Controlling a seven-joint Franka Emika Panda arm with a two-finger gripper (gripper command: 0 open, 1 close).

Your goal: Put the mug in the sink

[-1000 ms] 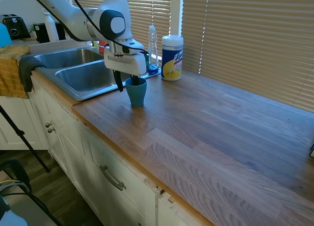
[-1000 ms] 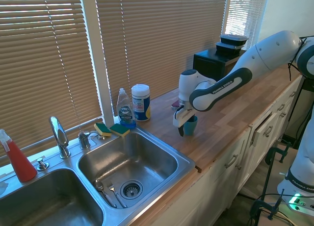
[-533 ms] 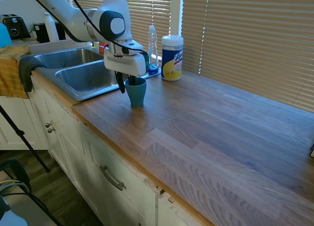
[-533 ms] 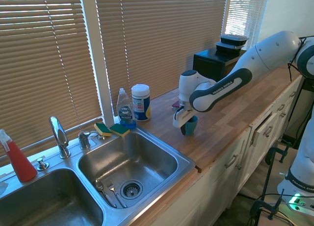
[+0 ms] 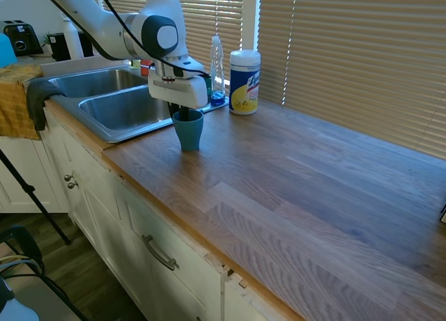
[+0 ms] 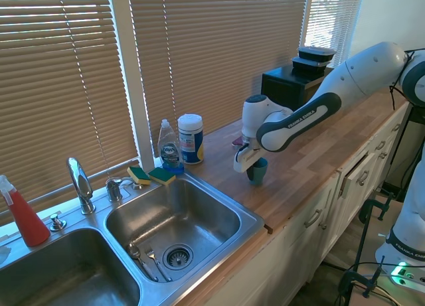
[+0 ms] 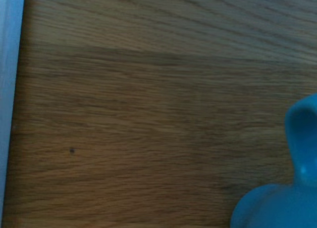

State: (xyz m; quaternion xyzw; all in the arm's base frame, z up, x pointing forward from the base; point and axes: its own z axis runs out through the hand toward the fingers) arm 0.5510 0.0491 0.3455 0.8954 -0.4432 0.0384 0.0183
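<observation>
The blue mug stood on the wooden counter, just beside the right edge of the sink (the one with two shiny bowls). The gripper sat right on top of the mug, with its fingers reaching down at the rim. It looked shut on the mug's rim. In the wrist view the mug showed as a blurry blue shape. A white wipes can and a clear soap bottle stood farther back by the window blinds.
</observation>
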